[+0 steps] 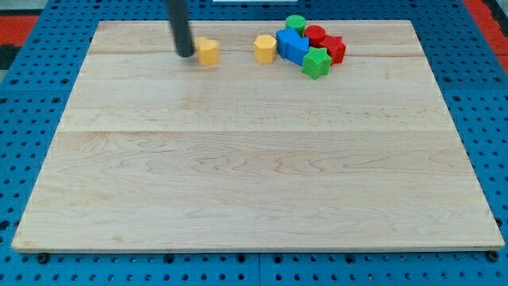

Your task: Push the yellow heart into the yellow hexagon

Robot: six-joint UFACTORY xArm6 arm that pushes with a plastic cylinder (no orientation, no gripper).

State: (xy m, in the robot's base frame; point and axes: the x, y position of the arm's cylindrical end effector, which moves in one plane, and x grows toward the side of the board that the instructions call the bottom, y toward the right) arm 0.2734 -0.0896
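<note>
A straight dark rod is standing over a pale wooden board [254, 183] that is lying on a blue perforated table [24, 119], and my tip [186, 55] is resting near the view's top left, just beside the small yellow heart-shaped block [208, 51]. The tip is sitting on the heart's left side, so close that contact cannot be told for certain. The arm is carrying no claw at all, only this plain rod, so there are no jaws to be apart or together.

The yellow hexagonal block [265, 48] is lying to the view's right of the heart, with a clear strip of bare wood showing between the two. The hexagon is sitting at the left edge of a tight cluster near the view's top. In that cluster, two blue blocks [292, 45], shapes hard to make out, are pressing just beside the hexagon; a green round block [296, 23] is standing at the cluster's top; a red round block [315, 34] and a red star-like block [333, 49] are filling the right side; a green star-like block [316, 63] is sitting at the bottom.
</note>
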